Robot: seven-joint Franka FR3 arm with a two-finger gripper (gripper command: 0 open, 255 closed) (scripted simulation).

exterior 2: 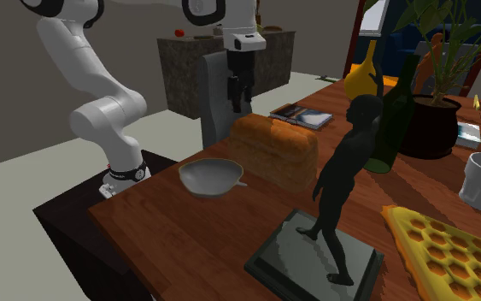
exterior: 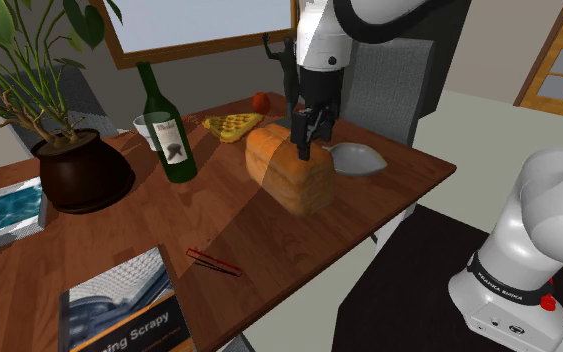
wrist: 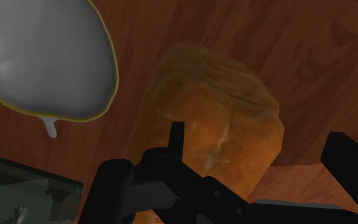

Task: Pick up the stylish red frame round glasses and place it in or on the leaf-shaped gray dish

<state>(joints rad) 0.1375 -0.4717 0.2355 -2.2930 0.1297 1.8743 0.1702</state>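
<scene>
The red-framed glasses (exterior: 214, 262) lie flat on the wooden table (exterior: 389, 195) near its front edge, far from the hand toward the shoulder view's lower left. The leaf-shaped gray dish (exterior: 355, 158) (exterior 2: 210, 176) (wrist: 44, 57) rests beside a loaf of bread (exterior: 289, 170) (exterior 2: 274, 147) (wrist: 215, 121). My black gripper (exterior: 304, 140) (exterior 2: 236, 92) (wrist: 260, 153) hangs over the loaf, just next to the dish. Its fingers stand apart, open, with nothing between them.
A green wine bottle (exterior: 169, 125), a white mug (exterior: 152, 127) and a potted plant (exterior: 79, 165) stand at the back. A dark statue (exterior 2: 345, 171) rises near the dish. A yellow honeycomb slab (exterior: 231, 125), an apple (exterior: 260, 101) and a book (exterior: 124, 305) also lie on the table.
</scene>
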